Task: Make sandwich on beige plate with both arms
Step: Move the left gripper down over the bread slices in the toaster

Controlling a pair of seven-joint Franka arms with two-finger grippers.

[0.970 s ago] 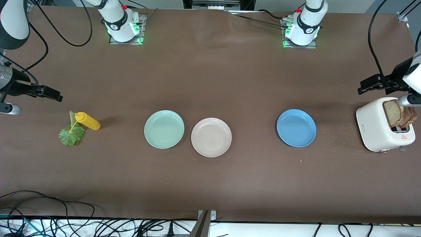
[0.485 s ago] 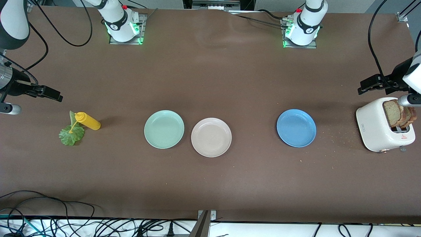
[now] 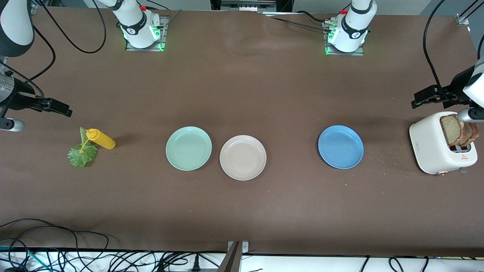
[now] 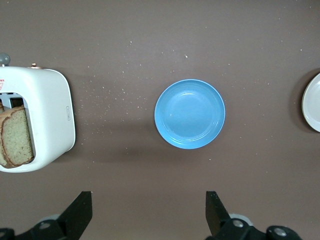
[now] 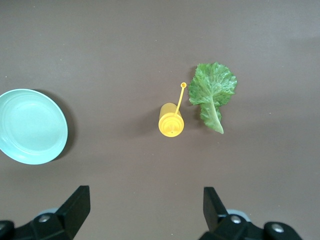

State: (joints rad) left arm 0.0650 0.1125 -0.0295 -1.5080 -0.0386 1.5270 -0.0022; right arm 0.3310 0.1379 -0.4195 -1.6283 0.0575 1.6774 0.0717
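The beige plate [image 3: 242, 157] lies empty mid-table, touching nothing, with its edge in the left wrist view [image 4: 312, 102]. Two brown bread slices [image 3: 459, 130] stand in a white toaster [image 3: 435, 145] at the left arm's end, and they also show in the left wrist view [image 4: 17, 137]. A green lettuce leaf [image 3: 82, 153] lies at the right arm's end, also seen in the right wrist view [image 5: 212, 92]. My left gripper [image 4: 148, 195] [image 3: 427, 96] is open and empty, high beside the toaster. My right gripper [image 5: 145, 189] is open and empty, high near the lettuce [image 3: 53, 106].
A mint-green plate [image 3: 188, 148] lies next to the beige plate, toward the right arm's end. A blue plate [image 3: 340, 147] lies between the beige plate and the toaster. A yellow squeeze bottle [image 3: 100, 138] lies against the lettuce. Crumbs are scattered near the toaster.
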